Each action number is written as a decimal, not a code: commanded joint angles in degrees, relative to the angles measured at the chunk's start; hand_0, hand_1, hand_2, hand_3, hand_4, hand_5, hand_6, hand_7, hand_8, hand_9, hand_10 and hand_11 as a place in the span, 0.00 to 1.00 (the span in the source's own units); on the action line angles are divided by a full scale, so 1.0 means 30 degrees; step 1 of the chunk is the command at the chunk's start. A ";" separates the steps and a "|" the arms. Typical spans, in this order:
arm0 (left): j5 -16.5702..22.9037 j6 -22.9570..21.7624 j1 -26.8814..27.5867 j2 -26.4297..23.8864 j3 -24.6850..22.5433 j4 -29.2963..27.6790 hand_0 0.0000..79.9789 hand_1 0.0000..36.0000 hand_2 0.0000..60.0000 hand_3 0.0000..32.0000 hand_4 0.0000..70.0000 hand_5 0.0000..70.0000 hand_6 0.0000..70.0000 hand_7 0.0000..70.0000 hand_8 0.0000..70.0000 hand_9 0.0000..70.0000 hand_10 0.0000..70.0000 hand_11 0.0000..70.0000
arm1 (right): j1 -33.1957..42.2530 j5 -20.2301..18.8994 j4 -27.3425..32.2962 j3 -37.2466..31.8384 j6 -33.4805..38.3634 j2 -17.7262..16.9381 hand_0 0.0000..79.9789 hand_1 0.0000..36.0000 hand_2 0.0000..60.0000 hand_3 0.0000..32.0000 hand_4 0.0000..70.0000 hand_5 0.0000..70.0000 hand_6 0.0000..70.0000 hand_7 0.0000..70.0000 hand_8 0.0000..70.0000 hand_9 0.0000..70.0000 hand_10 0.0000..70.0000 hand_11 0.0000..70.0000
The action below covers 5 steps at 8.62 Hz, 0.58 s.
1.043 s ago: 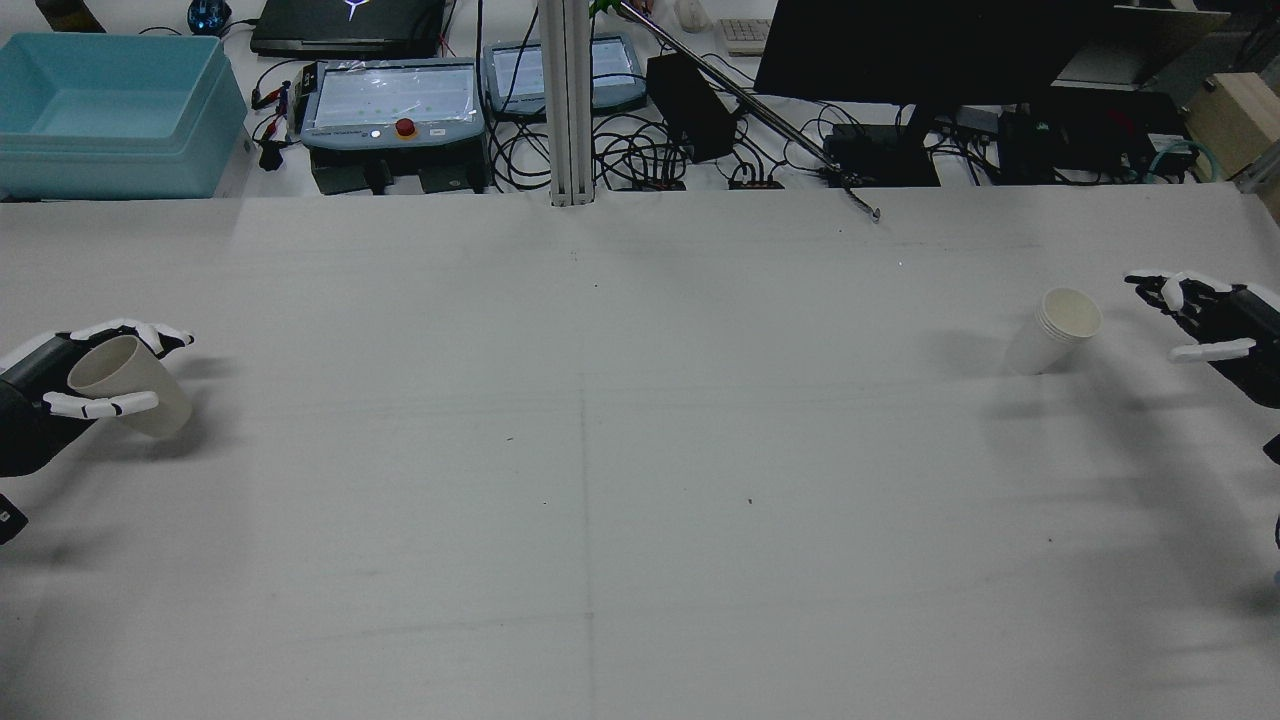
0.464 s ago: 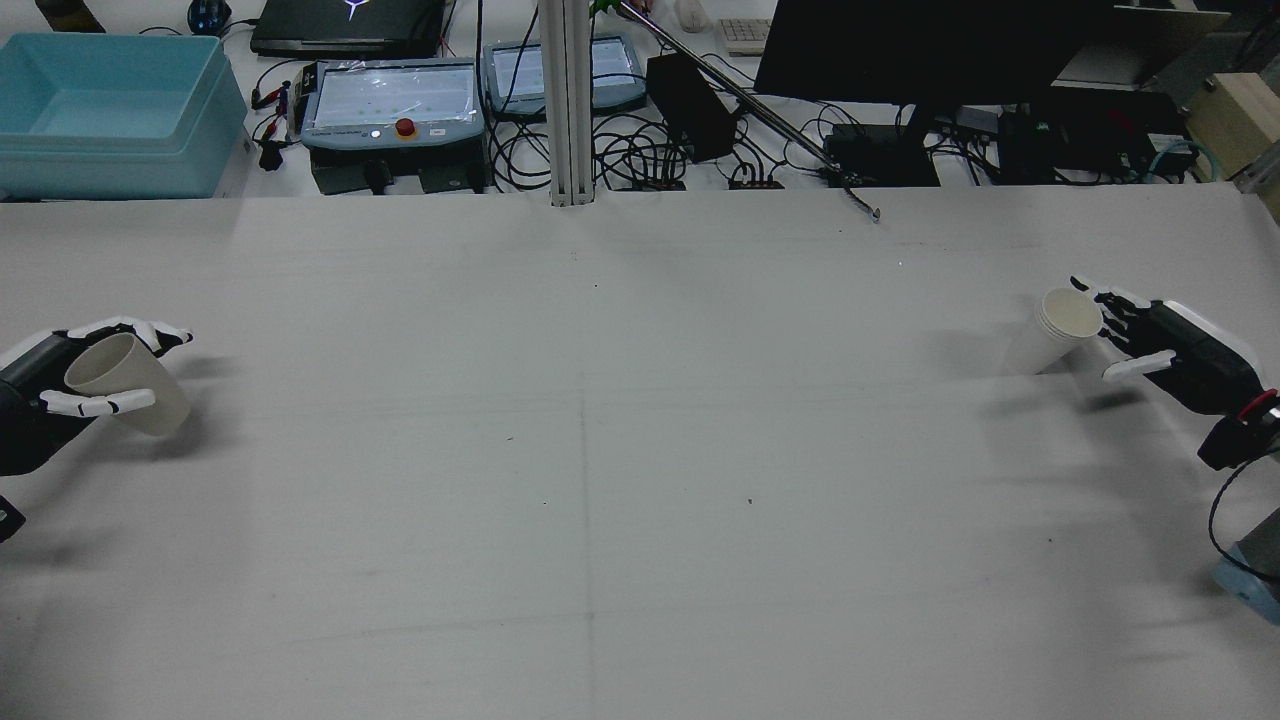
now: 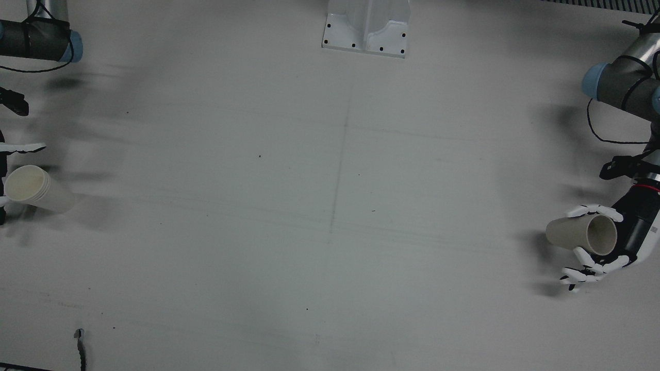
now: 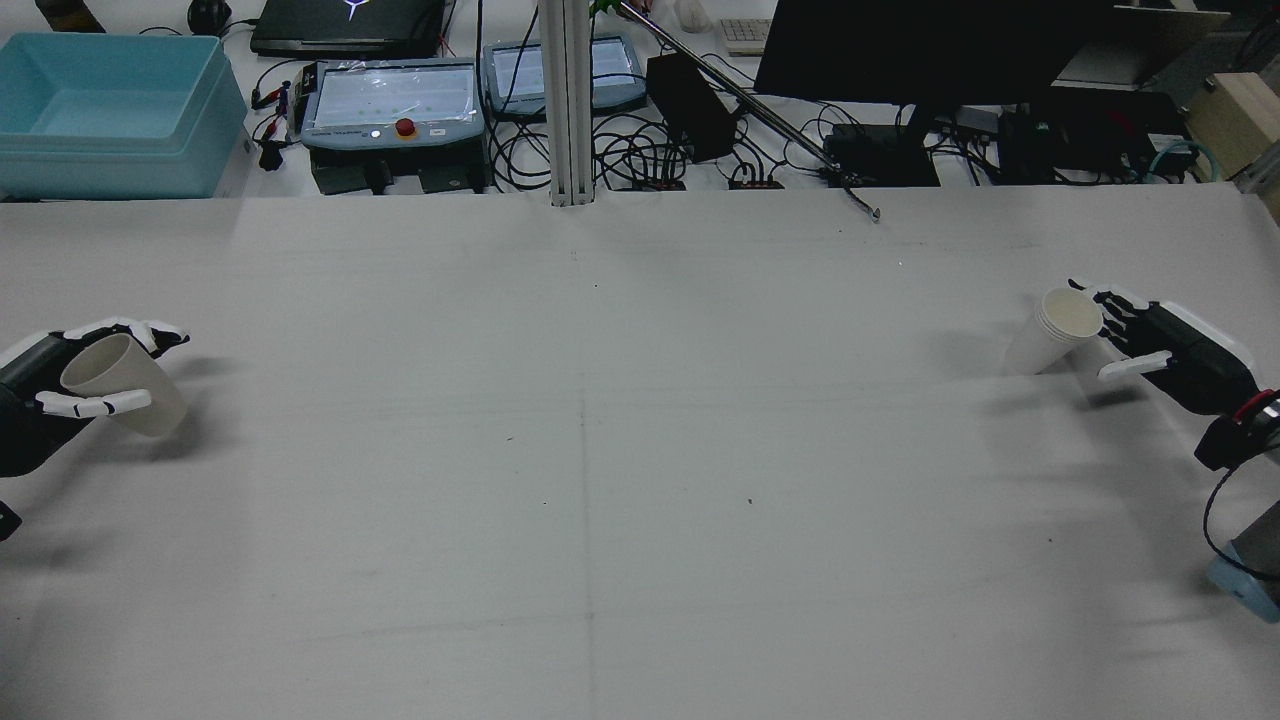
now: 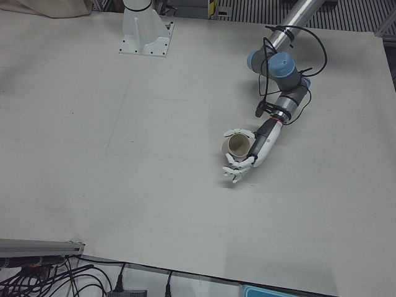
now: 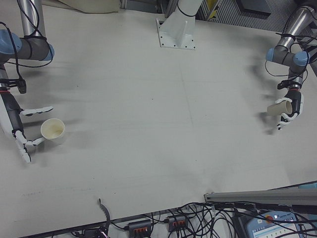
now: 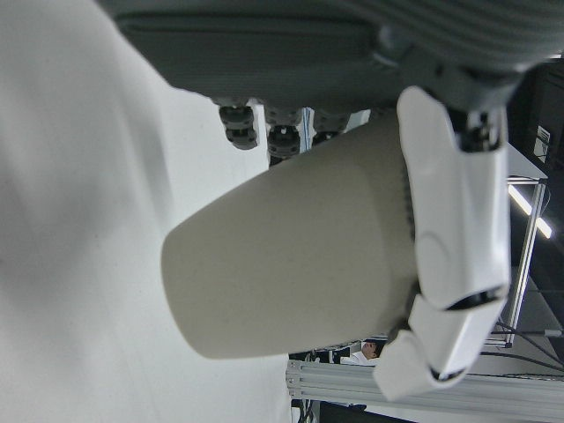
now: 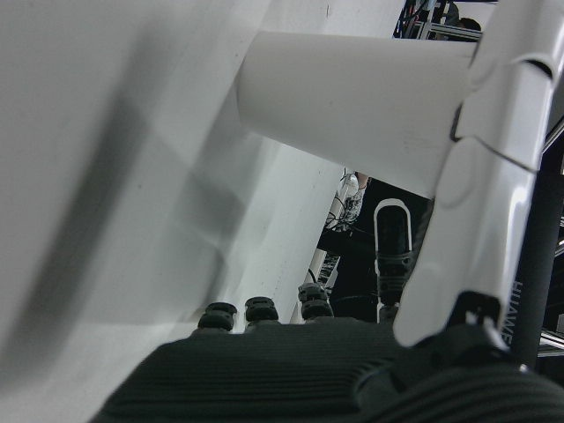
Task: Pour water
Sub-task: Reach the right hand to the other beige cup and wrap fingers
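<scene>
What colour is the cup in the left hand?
Plain beige, unpatterned: the cup shows best in the left hand view, wrapped by the left hand.

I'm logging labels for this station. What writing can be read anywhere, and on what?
No text can be read.
Tan cup: blank.
White cup: blank.
Control box behind the table: too small to read.
Dark bar in the right hand view: lettering blurred.

Grey table; blue bin, two pendants, dark monitor, tangled cables behind it.
</scene>
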 commanded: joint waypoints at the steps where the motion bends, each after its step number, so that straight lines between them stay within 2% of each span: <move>1: -0.0001 -0.0052 0.0001 0.0208 -0.0060 -0.0247 0.70 0.89 1.00 0.00 1.00 1.00 0.34 0.49 0.28 0.28 0.08 0.13 | 0.0135 0.0060 -0.0994 -0.0003 -0.0189 0.0226 0.68 0.48 0.00 1.00 0.00 0.75 0.00 0.16 0.07 0.05 0.04 0.08; 5: -0.0030 -0.0052 0.0001 0.0238 -0.0119 -0.0334 0.70 0.90 1.00 0.00 1.00 1.00 0.34 0.49 0.28 0.28 0.08 0.14 | 0.1045 0.0060 -0.1053 -0.0003 -0.0130 0.0546 0.67 0.47 0.00 1.00 0.00 0.76 0.00 0.17 0.07 0.06 0.04 0.09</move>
